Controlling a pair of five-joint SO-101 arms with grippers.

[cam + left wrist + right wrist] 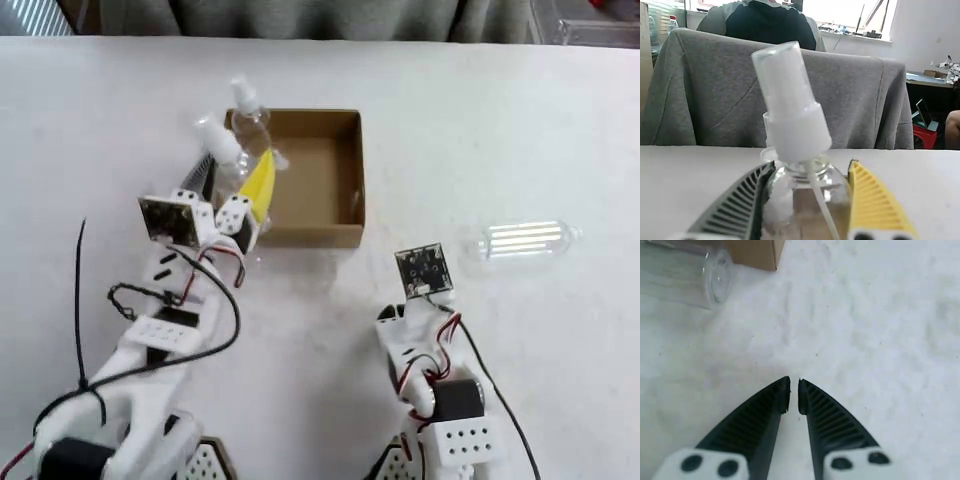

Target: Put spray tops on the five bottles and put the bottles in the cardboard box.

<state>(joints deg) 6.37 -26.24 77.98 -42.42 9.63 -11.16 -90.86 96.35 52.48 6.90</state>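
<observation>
Clear plastic clamped in the left gripper [810, 167]: a bottle [805, 205], pinched at the shoulder between the grey finger [740, 205] and the yellow finger [872, 200]. Wears a white spray top [792, 105], leaning to one side on the neck, with the dip tube down inside. Hangs over the box [310, 237] at the wall nearest that gripper, with the cardboard floor open on the yellow-finger side. Just past the fingertips, a second bottle [252, 124], also capped in white, at the box's far corner; cannot tell whether inside the wall or against it.

Right gripper [794, 392] low over the white table [500, 120], black fingers drawn together to a hairline gap, grasping nothing. Ahead of it and off to its right, well apart, a third bottle [525, 240] on its side on the table, round base turned toward the box. Box corner farther ahead of those fingertips, toward the left-arm side, apart from the third bottle.
</observation>
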